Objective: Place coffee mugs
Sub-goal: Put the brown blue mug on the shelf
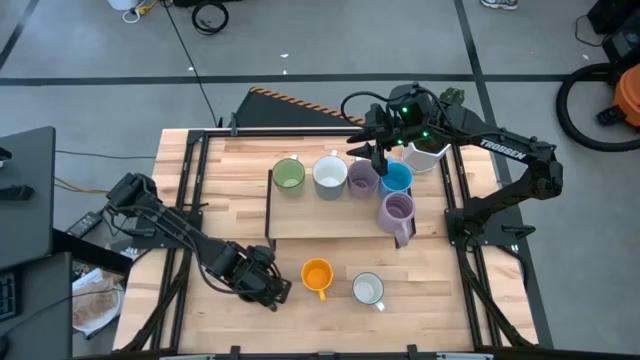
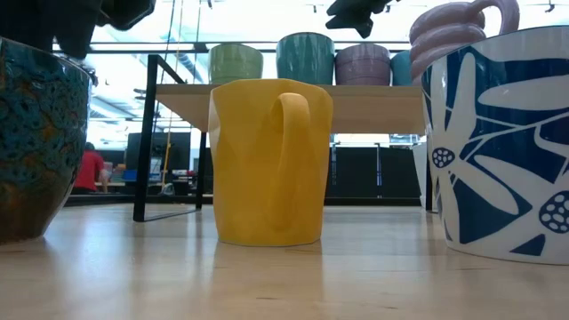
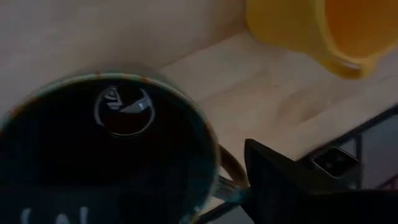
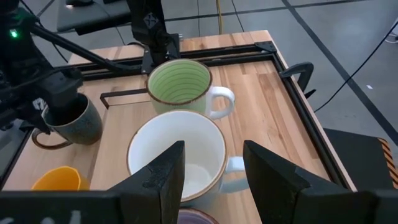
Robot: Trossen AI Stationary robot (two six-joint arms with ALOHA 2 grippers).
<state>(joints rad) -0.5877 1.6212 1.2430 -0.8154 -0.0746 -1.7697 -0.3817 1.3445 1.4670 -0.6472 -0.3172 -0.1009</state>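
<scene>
Wooden slat table inside a black frame, grey floor around it; low raised shelf across the middle

- Row on the shelf's far edge: green mug, white mug, lavender mug, blue mug, each just beside the next
- Tall lavender mug stands on the shelf near its right end, just in front of the blue one
- On the table in front of the shelf: orange mug, and to its right, a little apart, a grey-white mug; low view shows blue leaf pattern on the latter
- Dark mug at the left gripper, front left of the orange mug; dark glazed inside, upright

Right gripper hangs over the back of the row, above the gap between the white and lavender mugs; right wrist view shows its fingers spread apart, nothing between them, white mug below

Left gripper low over the table, just left of the orange mug; dark mug sits right under it. One finger shows beside the mug's handle; cannot tell if fingers grip the mug

White planter behind the blue mug, off the shelf's back right corner
</scene>
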